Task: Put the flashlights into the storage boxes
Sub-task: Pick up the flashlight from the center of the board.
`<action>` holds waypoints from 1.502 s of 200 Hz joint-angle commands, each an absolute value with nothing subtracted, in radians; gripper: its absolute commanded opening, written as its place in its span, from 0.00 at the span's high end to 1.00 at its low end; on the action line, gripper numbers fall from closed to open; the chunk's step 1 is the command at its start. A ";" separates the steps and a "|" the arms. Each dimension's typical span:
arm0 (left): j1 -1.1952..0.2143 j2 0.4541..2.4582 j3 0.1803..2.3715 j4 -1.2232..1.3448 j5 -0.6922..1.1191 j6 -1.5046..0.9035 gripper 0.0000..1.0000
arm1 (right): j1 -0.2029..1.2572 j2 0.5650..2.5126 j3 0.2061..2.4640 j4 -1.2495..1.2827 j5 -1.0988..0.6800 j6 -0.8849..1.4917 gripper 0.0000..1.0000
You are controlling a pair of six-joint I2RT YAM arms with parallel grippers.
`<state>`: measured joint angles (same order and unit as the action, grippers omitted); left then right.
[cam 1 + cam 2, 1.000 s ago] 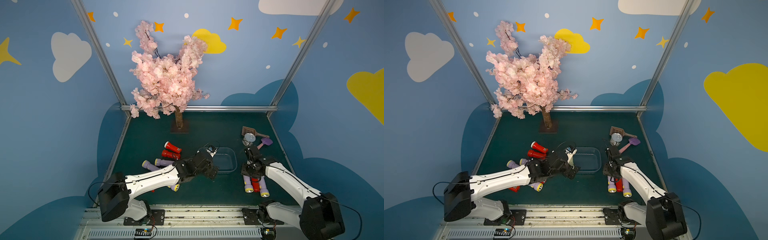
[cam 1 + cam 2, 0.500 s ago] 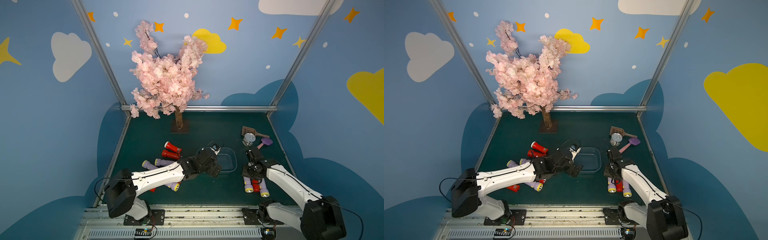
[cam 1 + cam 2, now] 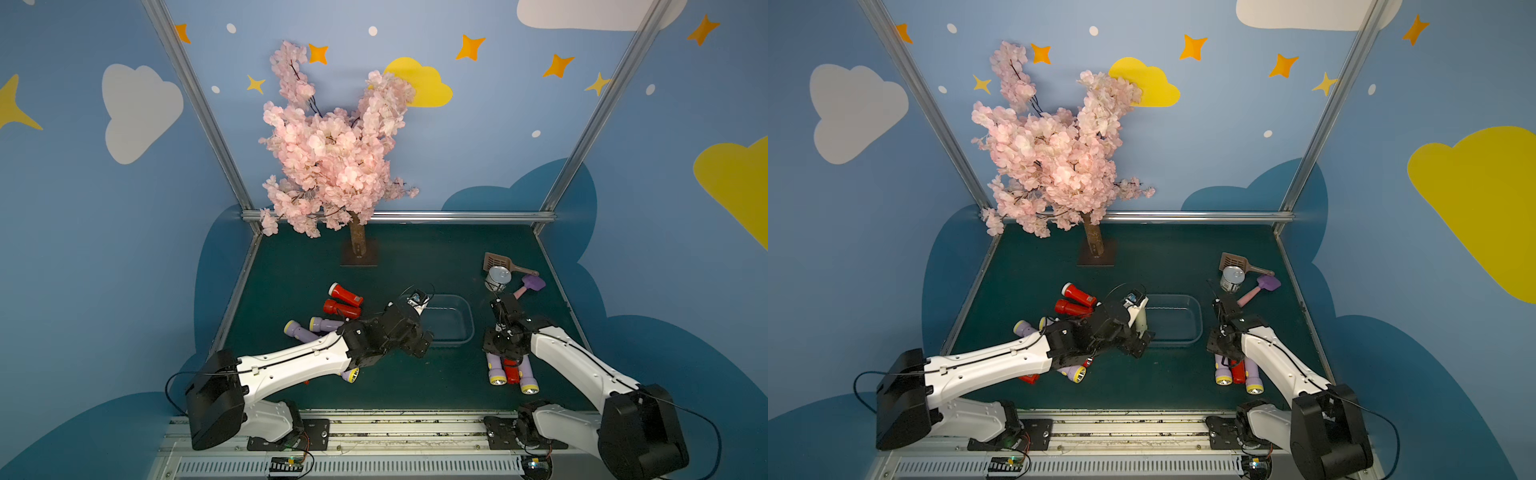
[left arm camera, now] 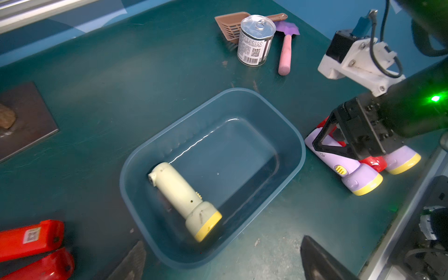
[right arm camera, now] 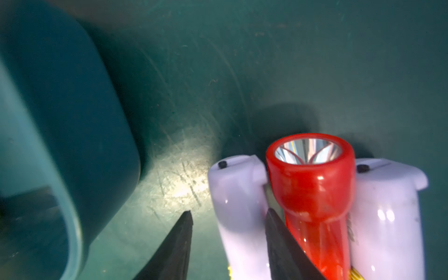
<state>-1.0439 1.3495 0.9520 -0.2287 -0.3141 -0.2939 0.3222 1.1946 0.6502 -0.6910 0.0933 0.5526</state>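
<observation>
The blue-grey storage box (image 3: pixel 453 341) (image 3: pixel 1183 341) stands mid-table. A pale green flashlight (image 4: pixel 180 191) lies inside it. My left gripper (image 4: pixel 223 240) (image 3: pixel 419 345) hangs open over the box's near left corner, holding nothing. To the right lie two lilac flashlights (image 3: pixel 496 372) (image 3: pixel 527 380) with a red one (image 3: pixel 512 374) (image 5: pixel 312 184) between them. My right gripper (image 5: pixel 229 211) (image 3: pixel 500 349) is open and straddles the left lilac flashlight (image 5: pixel 238 194). One finger (image 5: pixel 278 232) is wedged against the red one, and the other stands off with a gap. More red flashlights (image 3: pixel 345 294) and lilac flashlights (image 3: pixel 297 330) lie left of the box.
A silver can (image 3: pixel 497 278), a brown slotted scoop (image 3: pixel 496 262) and a purple toy shovel (image 3: pixel 532 284) sit at the back right. A pink blossom tree on a dark base plate (image 3: pixel 359 257) stands at the back. Metal frame rails edge the table.
My right gripper has settled slightly lower over the right-hand flashlights. The left arm has shifted a little beside the box, still open.
</observation>
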 commanded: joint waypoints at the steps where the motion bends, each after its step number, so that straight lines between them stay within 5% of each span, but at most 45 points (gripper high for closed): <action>1: -1.045 1.313 0.938 -0.240 -0.355 -0.298 0.01 | 0.316 1.222 0.639 -0.664 0.083 0.550 0.51; 124: -1.040 1.295 0.915 -0.250 -0.384 -0.322 0.01 | 0.315 1.334 0.661 -0.625 0.025 0.547 0.53; 158: -1.039 1.290 0.906 -0.268 -0.394 -0.333 0.01 | 0.315 1.348 0.667 -0.630 0.033 0.549 0.64; 195: -1.035 1.283 0.896 -0.291 -0.409 -0.351 0.01 | 0.314 1.323 0.667 -0.657 0.053 0.554 0.72; 300: -1.014 1.272 0.912 -0.343 -0.407 -0.387 0.01 | 0.323 1.130 0.817 -0.845 0.094 0.538 0.73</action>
